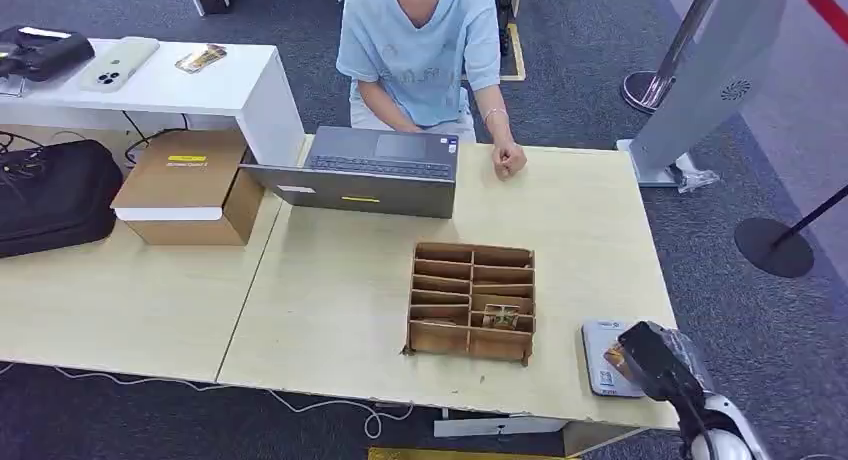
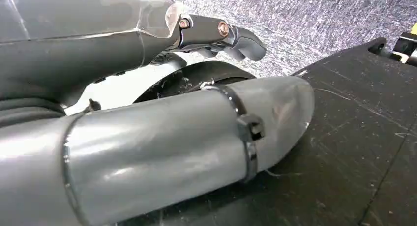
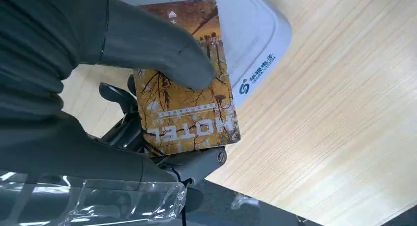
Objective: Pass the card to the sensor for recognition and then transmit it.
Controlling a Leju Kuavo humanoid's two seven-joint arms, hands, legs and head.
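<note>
Pinched between thumb and fingers (image 3: 123, 96) of the right hand (image 1: 655, 360), the card (image 3: 184, 83) hovers over the sensor (image 3: 255, 34) at the bench (image 1: 330, 290) edge; a loose pinch could drop it.

- The left hand (image 2: 162, 88) reaches in from the picture's left edge and takes up most of it.
- A thick, glossy grey thumb (image 2: 187, 142) lies across the foreground, with a dark band (image 2: 248, 132) clamped around it near its rounded tip.
- Beyond the thumb, darker fingers (image 2: 231, 37) stretch out, slightly curled, with nothing between them.
- Past the hand lies speckled grey carpet (image 2: 334, 24).
- The hand seems empty, though the thumb hides part of the palm.
</note>
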